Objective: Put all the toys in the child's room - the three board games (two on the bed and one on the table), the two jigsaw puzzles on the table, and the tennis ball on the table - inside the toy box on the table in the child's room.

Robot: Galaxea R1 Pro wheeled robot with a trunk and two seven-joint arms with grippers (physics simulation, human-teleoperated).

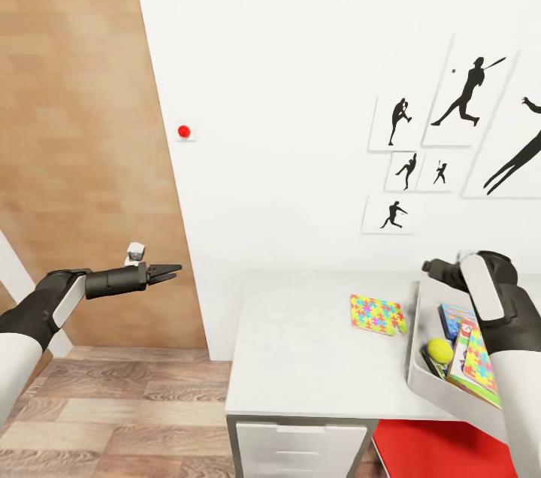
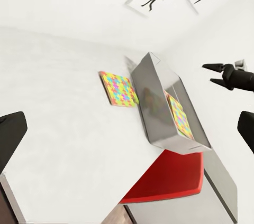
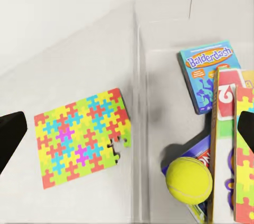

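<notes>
Grey toy box (image 3: 159,102): tennis ball (image 3: 189,179), board games (image 3: 207,78) | jigsaw puzzle (image 3: 82,138) outside | fingers: left apart, right apart

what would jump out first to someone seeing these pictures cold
The bright jigsaw puzzle lying flat on the white table, just outside the toy box. Inside the box sit a yellow tennis ball and colourful board games. Black baseball silhouettes hang on the wall behind.

White forearms, black wrists with white panels, each ending in a slim black claw (image 1: 167,271).
</notes>
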